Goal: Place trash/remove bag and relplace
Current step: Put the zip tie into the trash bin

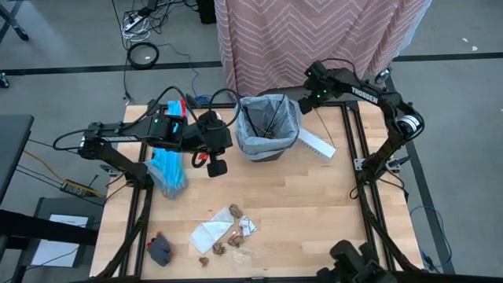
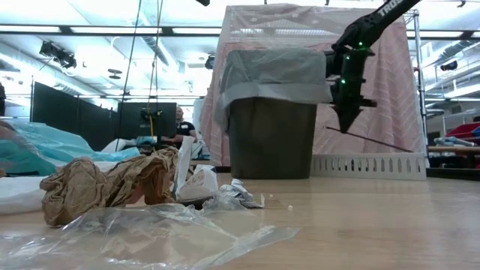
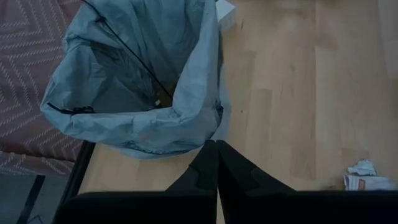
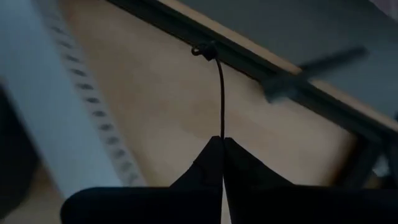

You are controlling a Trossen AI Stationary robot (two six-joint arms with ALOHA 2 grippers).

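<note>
Stick (image 4: 221, 93), thin, probably wire, in right pincer (image 4: 222, 140)

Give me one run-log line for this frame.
right gripper: shut on thin dark stick, beside bin | left gripper: shut, empty, near bin | grey bag: lining bin | litter: on table

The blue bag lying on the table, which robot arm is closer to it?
Left. The left gripper hangs just beside the blue bag. The right gripper is far across the table, past the bin, pinching a thin dark stick.
</note>
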